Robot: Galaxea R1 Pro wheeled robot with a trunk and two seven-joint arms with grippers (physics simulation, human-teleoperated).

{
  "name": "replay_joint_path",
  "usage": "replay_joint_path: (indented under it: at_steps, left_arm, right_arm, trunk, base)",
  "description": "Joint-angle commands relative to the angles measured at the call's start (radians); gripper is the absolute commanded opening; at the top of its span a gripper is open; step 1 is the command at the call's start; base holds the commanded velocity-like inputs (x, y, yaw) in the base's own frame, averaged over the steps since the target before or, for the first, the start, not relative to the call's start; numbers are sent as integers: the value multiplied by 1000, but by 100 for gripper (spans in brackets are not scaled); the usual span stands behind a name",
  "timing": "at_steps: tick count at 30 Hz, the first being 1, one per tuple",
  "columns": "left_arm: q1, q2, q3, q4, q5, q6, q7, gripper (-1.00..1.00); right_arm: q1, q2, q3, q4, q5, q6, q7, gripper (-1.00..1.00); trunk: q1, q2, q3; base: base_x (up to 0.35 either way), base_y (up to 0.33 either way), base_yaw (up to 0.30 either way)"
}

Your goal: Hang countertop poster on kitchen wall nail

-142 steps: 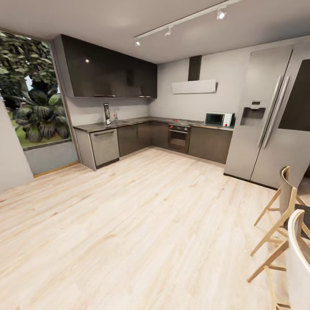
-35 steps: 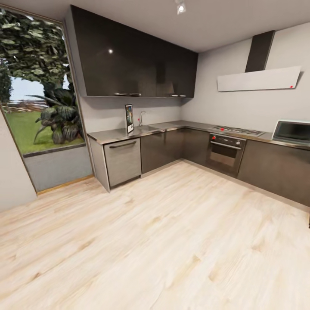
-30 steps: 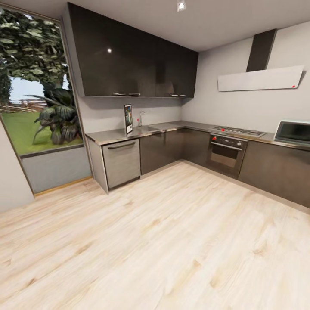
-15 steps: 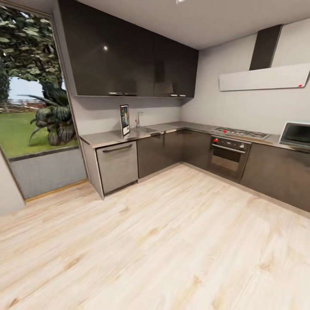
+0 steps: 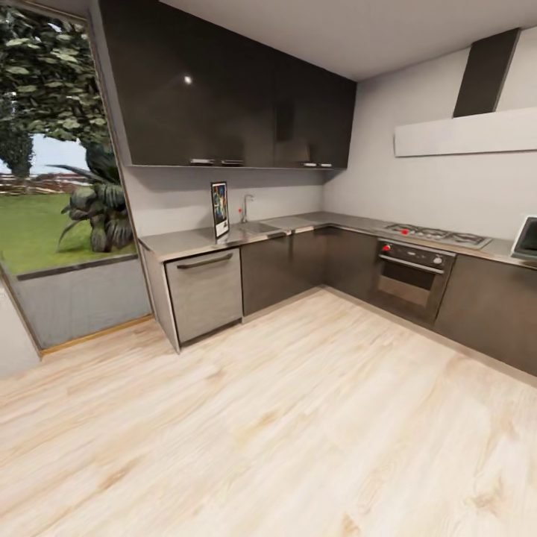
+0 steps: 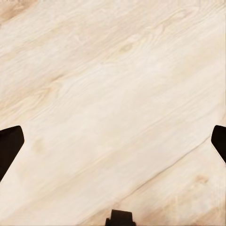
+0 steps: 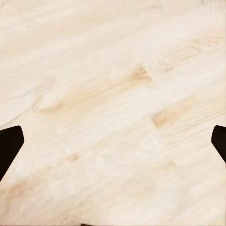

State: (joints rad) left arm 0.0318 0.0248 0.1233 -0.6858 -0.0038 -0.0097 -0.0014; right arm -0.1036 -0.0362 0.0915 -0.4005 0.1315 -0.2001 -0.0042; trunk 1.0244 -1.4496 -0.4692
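The robot has rolled closer and swung a little leftward since a moment ago: the counter (image 5: 194, 240) now sits nearer, and the microwave (image 5: 526, 239) has slid almost off the right edge. The poster (image 5: 219, 210) stands upright on the counter against the grey wall, just beside the sink (image 5: 257, 226) and its chrome tap (image 5: 244, 207), above the steel dishwasher (image 5: 204, 292). It is well ahead of both hands. The left hand (image 6: 113, 143) hangs over bare pale floorboards (image 5: 283, 418) with its dark fingertips spread wide apart (nothing between them), and the right hand (image 7: 113, 143) is likewise spread open over the wood.
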Motion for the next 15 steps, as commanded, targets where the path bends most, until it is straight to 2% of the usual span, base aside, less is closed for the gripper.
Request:
replay_joint_path:
  at_steps: [1,11,15]
  left_arm:
    - [0,0,1,-1,-1,-1,0,100]
    - [0,0,1,-1,-1,-1,0,100]
    - [0,0,1,-1,-1,-1,0,100]
  right_arm:
    - [-1,-1,3,0,5,-2,0,100]
    - [-1,-1,3,0,5,-2,0,100]
    - [-1,-1,2,0,5,-2,0,100]
  trunk:
    - [1,0,-1]
    - [1,0,-1]
    - [1,0,-1]
  base:
    - [323,-145,231]
    - [301,-187,249]
    - [275,-223,127]
